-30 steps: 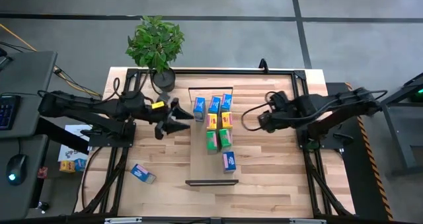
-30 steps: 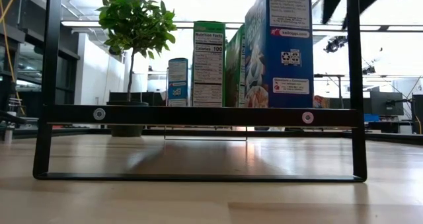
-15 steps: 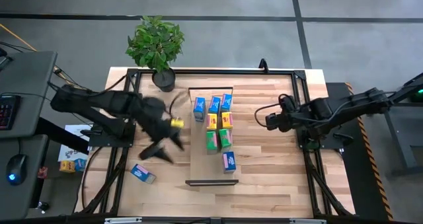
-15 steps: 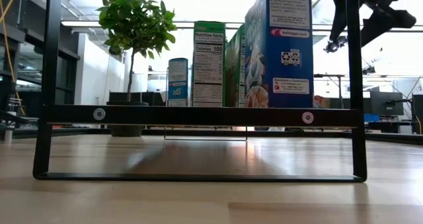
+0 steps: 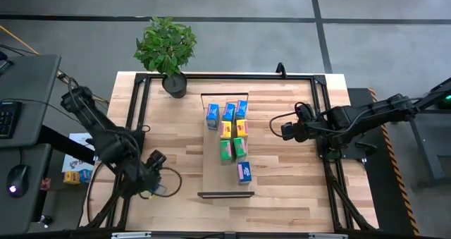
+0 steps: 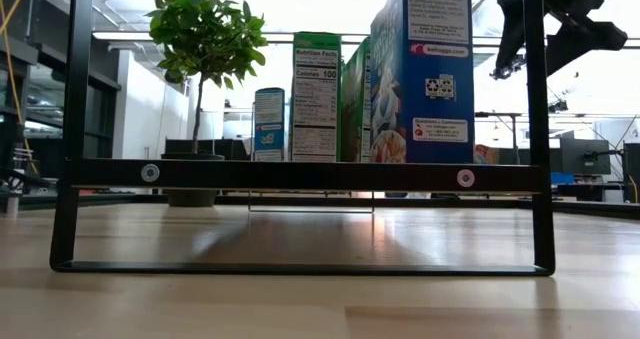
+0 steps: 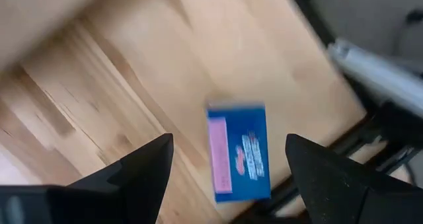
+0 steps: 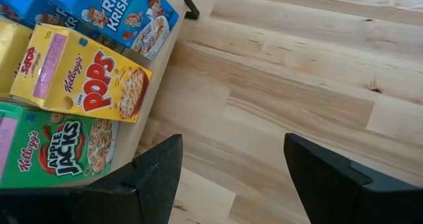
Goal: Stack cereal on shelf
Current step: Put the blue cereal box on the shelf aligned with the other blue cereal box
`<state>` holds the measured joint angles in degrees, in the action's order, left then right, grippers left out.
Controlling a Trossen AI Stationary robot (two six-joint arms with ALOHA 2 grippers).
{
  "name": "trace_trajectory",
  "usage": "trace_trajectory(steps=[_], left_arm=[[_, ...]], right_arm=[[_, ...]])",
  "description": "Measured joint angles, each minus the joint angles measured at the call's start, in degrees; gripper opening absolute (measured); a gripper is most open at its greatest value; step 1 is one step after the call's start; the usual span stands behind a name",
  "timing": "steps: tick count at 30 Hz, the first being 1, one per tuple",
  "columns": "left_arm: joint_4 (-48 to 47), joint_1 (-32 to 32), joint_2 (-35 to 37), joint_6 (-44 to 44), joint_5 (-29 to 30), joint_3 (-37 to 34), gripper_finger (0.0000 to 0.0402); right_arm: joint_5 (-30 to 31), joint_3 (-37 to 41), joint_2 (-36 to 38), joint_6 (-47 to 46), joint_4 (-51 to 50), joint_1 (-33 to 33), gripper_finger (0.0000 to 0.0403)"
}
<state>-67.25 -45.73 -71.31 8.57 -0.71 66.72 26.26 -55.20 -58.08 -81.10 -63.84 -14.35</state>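
Potted plant behind shelf — stray blue box under left gripper

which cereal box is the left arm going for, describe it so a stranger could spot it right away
Start at the long narrow shelf in the middle of the table, where eight small boxes stand. Off it, toward the table's left front corner, one blue cereal box with a pink panel lies flat on the planks, under the open left gripper. It is the only box on the table not on the shelf.
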Motion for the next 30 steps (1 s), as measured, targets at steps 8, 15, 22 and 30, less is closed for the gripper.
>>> trace_trajectory(steps=[8, 15, 22, 30], left_arm=[[4.4, -3.9, 0.4, 2.8, 0.2, -9.7, 0.0284], [7.6, -4.8, 0.4, 4.1, 1.3, -10.6, 0.0284], [8.1, -5.5, -0.5, 4.8, 0.7, -10.6, 0.0284], [8.0, -6.5, -3.6, 7.0, 0.3, -13.8, 0.0284]], right_arm=[[0.0, 0.0, 0.0, -0.1, 0.1, 0.0, 0.0256], [0.4, 0.0, 0.0, -1.2, -0.1, 0.0, 0.0256], [0.6, 0.0, 0.0, -1.2, -0.1, 0.0, 0.0256], [1.0, 0.0, 0.0, -1.1, -0.1, 0.0, 0.0256]])
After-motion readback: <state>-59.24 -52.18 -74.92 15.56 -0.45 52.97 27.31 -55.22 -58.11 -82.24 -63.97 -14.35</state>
